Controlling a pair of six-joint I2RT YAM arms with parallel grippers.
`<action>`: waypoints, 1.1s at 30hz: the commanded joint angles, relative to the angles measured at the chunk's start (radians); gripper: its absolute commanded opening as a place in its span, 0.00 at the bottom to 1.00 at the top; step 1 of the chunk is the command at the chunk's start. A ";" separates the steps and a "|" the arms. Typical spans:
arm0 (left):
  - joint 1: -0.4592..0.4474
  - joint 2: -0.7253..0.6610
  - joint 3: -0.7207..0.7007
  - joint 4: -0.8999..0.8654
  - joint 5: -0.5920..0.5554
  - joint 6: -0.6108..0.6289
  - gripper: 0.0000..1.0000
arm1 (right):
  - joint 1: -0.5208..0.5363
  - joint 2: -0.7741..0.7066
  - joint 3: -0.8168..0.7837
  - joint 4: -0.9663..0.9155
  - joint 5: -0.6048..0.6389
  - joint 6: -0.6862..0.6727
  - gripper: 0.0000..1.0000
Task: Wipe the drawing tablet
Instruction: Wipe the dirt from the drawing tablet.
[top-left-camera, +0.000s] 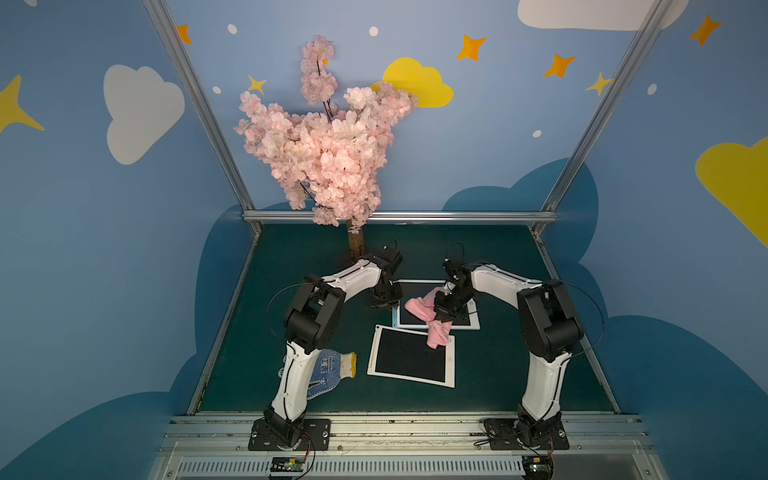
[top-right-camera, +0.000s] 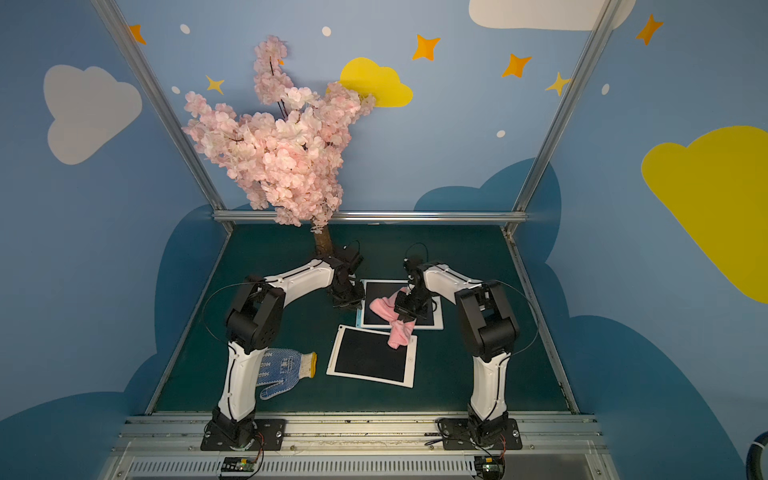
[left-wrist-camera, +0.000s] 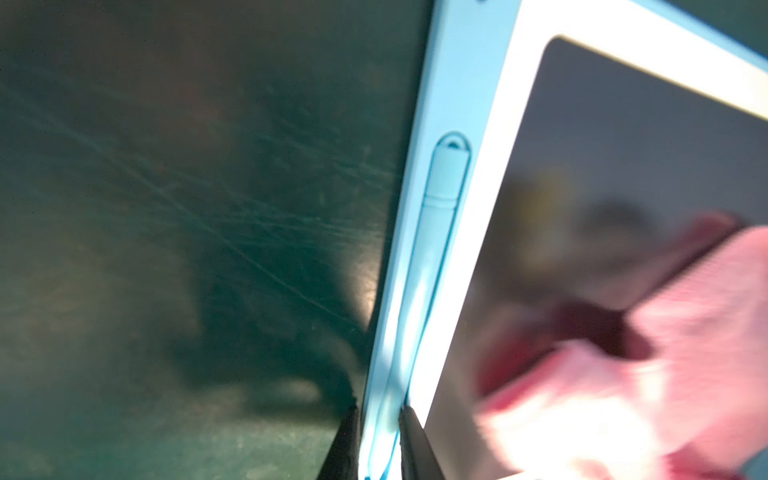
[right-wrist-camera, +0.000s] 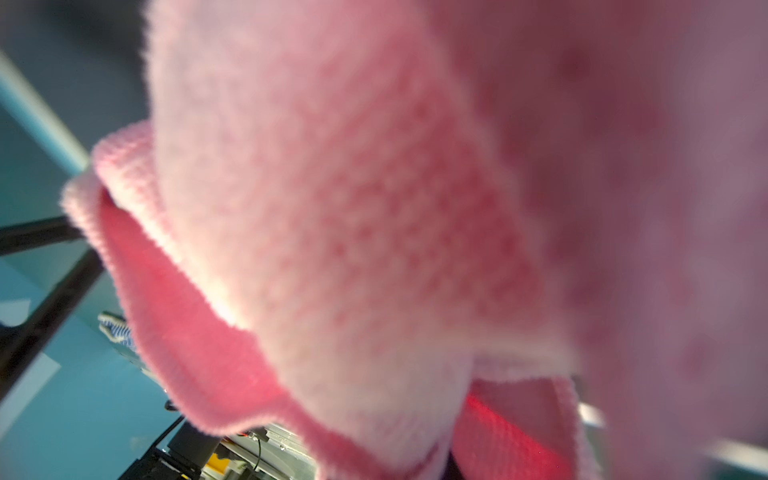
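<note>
Two drawing tablets lie on the green table. The far tablet (top-left-camera: 417, 289) (top-right-camera: 382, 289) has a light blue side edge with a stylus (left-wrist-camera: 440, 208) clipped in it. My left gripper (top-left-camera: 384, 305) (left-wrist-camera: 378, 409) is part open around that blue edge, one jaw on each side. My right gripper (top-left-camera: 440, 318) (top-right-camera: 404, 318) is shut on a pink cloth (top-left-camera: 417, 307) (right-wrist-camera: 374, 208). The cloth drapes over the far tablet's screen, and its loose end hangs onto the corner of the near white tablet (top-left-camera: 405, 355) (top-right-camera: 370, 353). In the right wrist view the cloth hides the jaws.
A blue-dotted work glove (top-left-camera: 328, 370) (top-right-camera: 286, 368) lies beside the left arm's base link. An artificial blossom tree stands at the back, its trunk (top-left-camera: 355, 243) just behind the left wrist. Metal frame rails border the table.
</note>
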 joint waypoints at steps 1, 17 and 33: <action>0.004 0.047 -0.019 -0.028 -0.012 0.005 0.20 | 0.071 0.071 0.133 -0.045 -0.022 0.029 0.00; 0.014 0.055 -0.012 -0.024 -0.005 0.009 0.20 | -0.283 -0.156 -0.227 -0.054 0.042 -0.112 0.00; 0.014 0.061 -0.005 -0.021 0.001 -0.001 0.20 | 0.032 -0.039 -0.048 0.007 -0.022 0.054 0.00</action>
